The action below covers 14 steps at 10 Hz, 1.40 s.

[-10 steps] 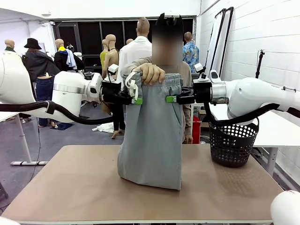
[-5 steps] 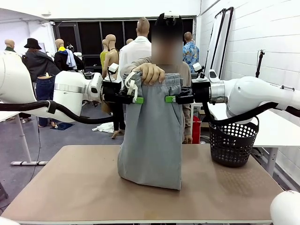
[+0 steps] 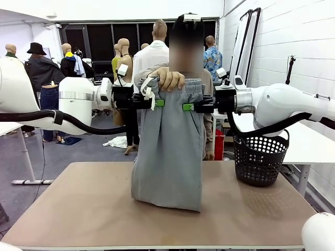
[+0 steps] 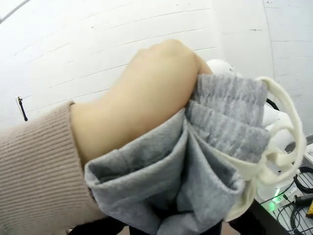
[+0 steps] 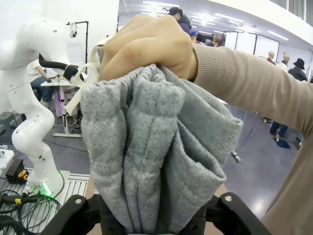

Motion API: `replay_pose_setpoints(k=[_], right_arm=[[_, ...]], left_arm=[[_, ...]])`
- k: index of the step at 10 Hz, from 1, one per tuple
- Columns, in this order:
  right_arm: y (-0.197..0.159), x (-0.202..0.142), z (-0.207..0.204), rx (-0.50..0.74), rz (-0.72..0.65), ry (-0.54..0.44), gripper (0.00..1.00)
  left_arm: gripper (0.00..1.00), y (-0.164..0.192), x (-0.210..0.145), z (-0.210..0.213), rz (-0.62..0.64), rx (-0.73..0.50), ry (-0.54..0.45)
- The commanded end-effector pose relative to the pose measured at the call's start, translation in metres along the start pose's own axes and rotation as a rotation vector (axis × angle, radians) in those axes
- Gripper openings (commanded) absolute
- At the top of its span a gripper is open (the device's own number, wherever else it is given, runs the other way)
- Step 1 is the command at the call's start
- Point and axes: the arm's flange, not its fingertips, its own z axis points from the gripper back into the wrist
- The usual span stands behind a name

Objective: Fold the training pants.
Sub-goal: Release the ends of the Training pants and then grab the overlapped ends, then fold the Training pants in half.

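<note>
Broadly, the tabletop [image 3: 78, 209] carries just a basket and the crumpled bottom of the training pants [image 3: 167, 157], which hang upright above its middle. Soft, light jersey like this should sag and slide, so I judge the two side edges of the waistband the best places to take hold. At the right stands a black mesh basket [image 3: 260, 159]; its contents cannot be made out. The right claw [image 3: 188, 107] pinches bunched cloth at the waistband's right edge. The left claw [image 3: 157, 103] sits at the left edge, closing on the bunched cloth. A person's hand [image 3: 168, 80] holds the waistband top, beside the white drawstring [image 3: 147, 93].
</note>
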Motion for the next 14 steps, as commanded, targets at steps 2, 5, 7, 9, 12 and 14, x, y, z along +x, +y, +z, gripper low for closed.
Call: replay_pose_setpoints(k=[2, 5, 7, 9, 12, 14], right_arm=[[-0.001, 0.013, -0.003, 0.038, 0.015, -0.010, 0.00], [-0.005, 0.010, -0.002, 0.061, 0.016, -0.016, 0.00], [-0.008, 0.007, -0.004, 0.042, 0.018, 0.025, 0.00], [0.001, 0.004, 0.000, 0.050, 0.001, 0.008, 0.00], [0.001, 0.004, 0.000, 0.050, 0.001, 0.008, 0.00], [0.001, 0.004, 0.000, 0.050, 0.001, 0.008, 0.00]], left_arm=[[0.00, -0.006, 0.003, -0.001, 0.002, -0.002, -0.023], [0.00, -0.002, -0.002, 0.001, 0.026, 0.007, 0.008], [0.00, 0.013, -0.008, 0.005, 0.047, 0.013, 0.016], [0.00, 0.002, -0.007, 0.003, 0.024, 0.005, 0.006], [0.00, 0.002, -0.007, 0.003, 0.024, 0.005, 0.006], [0.00, 0.002, -0.007, 0.003, 0.024, 0.005, 0.006]])
